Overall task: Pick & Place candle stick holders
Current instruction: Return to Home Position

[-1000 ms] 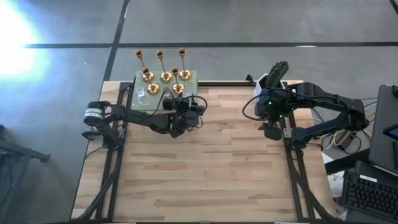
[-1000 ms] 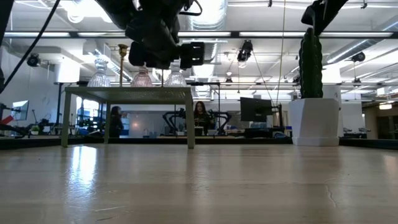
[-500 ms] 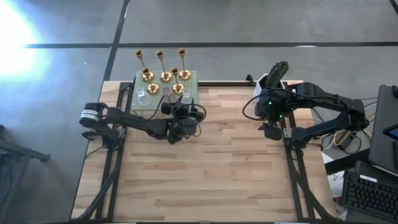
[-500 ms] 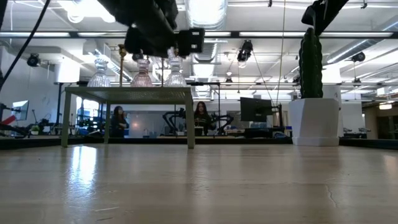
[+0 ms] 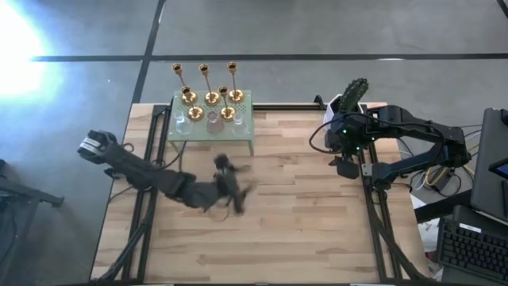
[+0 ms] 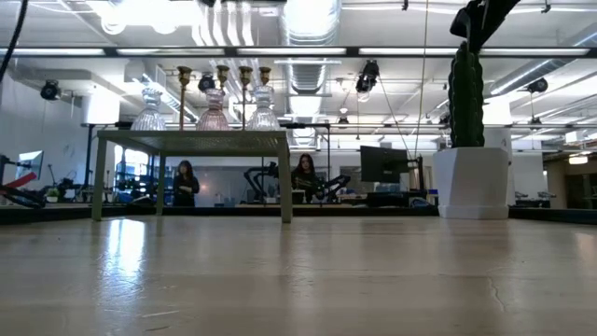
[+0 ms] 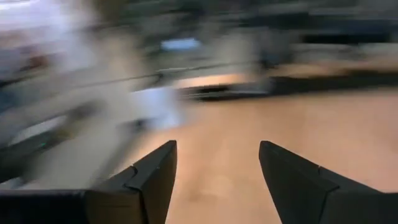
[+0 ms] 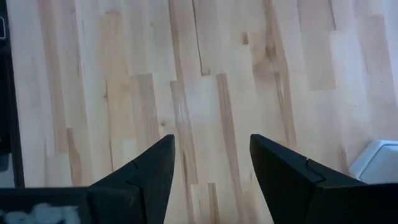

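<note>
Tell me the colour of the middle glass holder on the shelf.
The middle glass holder looks pale pinkish-purple; the low view shows it best.

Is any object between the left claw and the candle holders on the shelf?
No, nothing visible. Only bare wooden table lies between the left claw and the shelf carrying the candle holders. The right claw waits near the cactus.

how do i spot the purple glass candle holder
On the table, find the small green shelf. Three glass holders line its front, before the gold candlesticks; the purple glass candle holder is the middle, pinkish one between two clear ones.
</note>
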{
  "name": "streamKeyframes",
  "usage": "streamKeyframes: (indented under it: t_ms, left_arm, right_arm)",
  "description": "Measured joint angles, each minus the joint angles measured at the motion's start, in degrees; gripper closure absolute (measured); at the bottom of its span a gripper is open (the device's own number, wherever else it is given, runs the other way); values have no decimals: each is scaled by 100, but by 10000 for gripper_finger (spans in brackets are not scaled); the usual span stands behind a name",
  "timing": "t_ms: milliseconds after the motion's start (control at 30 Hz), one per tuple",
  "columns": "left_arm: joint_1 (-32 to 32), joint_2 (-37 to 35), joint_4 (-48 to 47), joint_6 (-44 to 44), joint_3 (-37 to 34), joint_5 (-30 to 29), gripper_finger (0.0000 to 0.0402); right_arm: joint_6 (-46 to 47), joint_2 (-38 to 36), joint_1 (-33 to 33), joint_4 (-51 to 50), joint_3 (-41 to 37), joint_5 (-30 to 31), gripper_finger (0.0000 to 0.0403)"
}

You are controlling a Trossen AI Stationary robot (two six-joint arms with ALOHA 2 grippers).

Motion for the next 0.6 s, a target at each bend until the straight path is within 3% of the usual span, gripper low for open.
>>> streamKeyframes:
  t_ms: [100,200,600]
  left_arm:
    - [-186,-305,241,256,-350,2088,177]
    - [-187,-725,768,209,-948,3199,197]
    - [-323,-3151,3475,-35,-4425,4170,388]
  right_arm:
    - [28,0,0,231,-6,2,197]
    - [33,5,0,459,-13,2,197]
    - [150,15,0,1175,-26,17,197]
